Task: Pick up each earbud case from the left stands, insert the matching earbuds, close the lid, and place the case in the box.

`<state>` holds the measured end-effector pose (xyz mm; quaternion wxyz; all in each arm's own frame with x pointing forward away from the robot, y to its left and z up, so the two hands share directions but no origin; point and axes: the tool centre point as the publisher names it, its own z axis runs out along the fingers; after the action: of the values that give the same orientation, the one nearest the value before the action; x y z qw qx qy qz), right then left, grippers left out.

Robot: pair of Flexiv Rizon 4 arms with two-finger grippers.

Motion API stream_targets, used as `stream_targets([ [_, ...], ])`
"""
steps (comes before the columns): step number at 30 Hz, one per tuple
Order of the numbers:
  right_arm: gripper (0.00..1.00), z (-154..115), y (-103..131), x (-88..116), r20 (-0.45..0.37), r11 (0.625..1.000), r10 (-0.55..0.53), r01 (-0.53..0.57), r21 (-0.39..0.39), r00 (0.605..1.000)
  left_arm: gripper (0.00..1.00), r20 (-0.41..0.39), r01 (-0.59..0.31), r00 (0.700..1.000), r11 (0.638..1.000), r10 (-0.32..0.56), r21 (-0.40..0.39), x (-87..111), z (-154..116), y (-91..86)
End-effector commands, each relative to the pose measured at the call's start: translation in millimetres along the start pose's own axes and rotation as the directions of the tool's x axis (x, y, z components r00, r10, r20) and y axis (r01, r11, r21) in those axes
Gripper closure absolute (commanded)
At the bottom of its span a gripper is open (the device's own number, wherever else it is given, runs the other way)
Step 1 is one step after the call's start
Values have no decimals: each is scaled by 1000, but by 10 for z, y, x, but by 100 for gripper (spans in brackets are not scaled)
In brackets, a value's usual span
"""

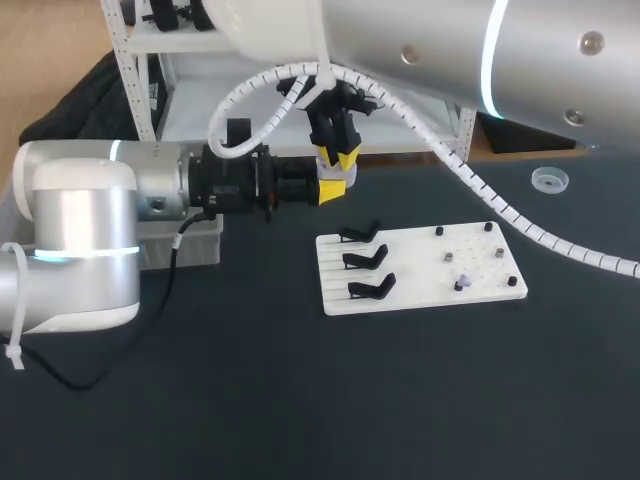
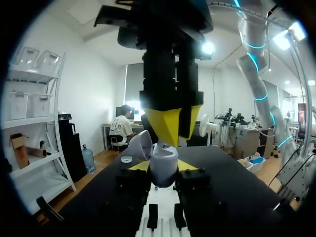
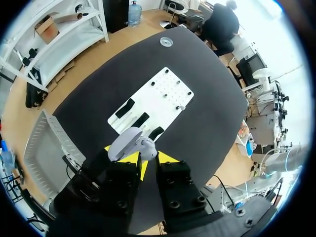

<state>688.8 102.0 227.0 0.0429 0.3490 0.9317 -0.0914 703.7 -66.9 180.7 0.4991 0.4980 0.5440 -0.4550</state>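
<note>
Left fingers [image 2: 137,166] clenched on grey rounded plastic earbud case [image 2: 164,168], lid open; right fingers [image 2: 163,123] directly above, likely closed on something. Risk: off-centre press twisting case loose.

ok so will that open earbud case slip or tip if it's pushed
The earbud case looks smooth and rounded, so it could slip or twist in the left gripper if pressed from above. Its lid stands open at one side, so a nudge would probably swing it shut. Being small, it is likely light.

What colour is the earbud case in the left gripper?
Pale grey earbud case; clearest in the left wrist view.
</note>
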Motion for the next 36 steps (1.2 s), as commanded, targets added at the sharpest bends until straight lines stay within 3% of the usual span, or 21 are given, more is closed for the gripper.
stream_targets([
  [1,100,29,17,-9,-3,1000,1,-1,7,1000,100,3,-1,1000,1000,1,-3,5,-4,-1],
  [6,100,44,17,-8,-12,1000,1,-1,8,1000,100,3,-1,1000,1000,1,-3,5,-4,-1],
  [10,76,38,16,-7,-13,1000,2,-2,5,1000,100,3,-1,1000,1000,1,-3,5,-4,-1],
  [16,64,1,11,-2,-8,1000,-4,4,-2,1000,100,3,-1,1000,1000,1,-3,5,-4,-1],
  [21,69,-80,-49,38,3,1000,-19,19,-23,1000,100,3,-1,1000,1000,1,-3,5,-4,-1],
  [26,69,-223,-266,102,18,989,-64,66,-129,998,100,3,-1,1000,1000,1,-3,5,-4,-1],
  [31,67,-253,-542,122,18,958,-140,140,-252,990,100,3,-1,1000,1000,1,-3,5,-4,-1],
  [36,66,-259,-795,185,57,914,-243,248,-322,968,100,3,-1,1000,1000,1,-3,5,-4,-1],
])
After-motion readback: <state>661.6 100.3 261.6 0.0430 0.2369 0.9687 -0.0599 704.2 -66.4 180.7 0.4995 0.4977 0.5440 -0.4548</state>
